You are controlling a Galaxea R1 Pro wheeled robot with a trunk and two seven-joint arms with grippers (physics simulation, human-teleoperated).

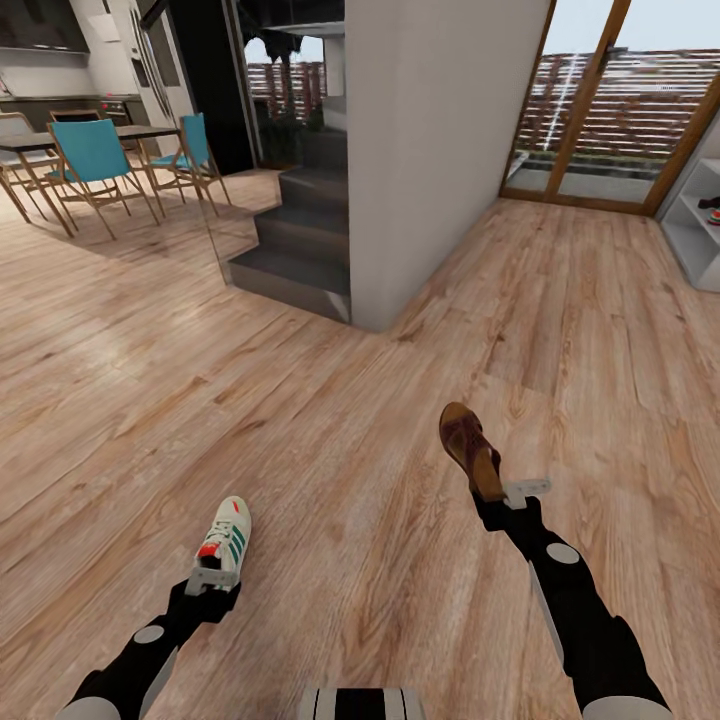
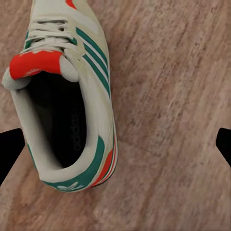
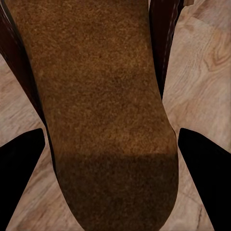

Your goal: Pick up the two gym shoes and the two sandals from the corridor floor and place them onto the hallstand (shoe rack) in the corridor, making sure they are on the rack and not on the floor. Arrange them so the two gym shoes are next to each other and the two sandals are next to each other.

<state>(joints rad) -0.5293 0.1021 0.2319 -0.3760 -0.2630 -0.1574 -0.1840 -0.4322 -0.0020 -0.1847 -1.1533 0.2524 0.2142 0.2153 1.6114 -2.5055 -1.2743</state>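
Currently, step in hand: picking up the white gym shoe with the left claw, to take it to the white open-shelved hallstand [image 1: 695, 235] at the far right edge of the head view, across the light brown wood-plank corridor floor [image 1: 350, 480].
Left claw [image 1: 212, 584]: it sits at the heel of a white low-top gym shoe with green stripes and a red tab [image 1: 226, 544]; whether it pinches the shoe or is spread around it I cannot tell.
Right claw [image 1: 510, 497]: it appears to pinch the heel end of a flat brown leather-look sandal [image 1: 470, 448], whose toe points away from the robot.
Doing it well: likely best to keep both arms level while driving, so neither shoe slips, and to set each one beside its mate on the rack.
Already on the rack: a small red and dark item [image 1: 710, 207] sits on a shelf, too small to name.
Left wrist view adds: dark fingertips [image 2: 10, 149] stand wide to either side of the sneaker [image 2: 67, 96], and the heel opening and lining are plain.
Right wrist view adds: the sandal's tan insole [image 3: 101, 96] lies between two dark fingers [image 3: 21, 178], with floor below.
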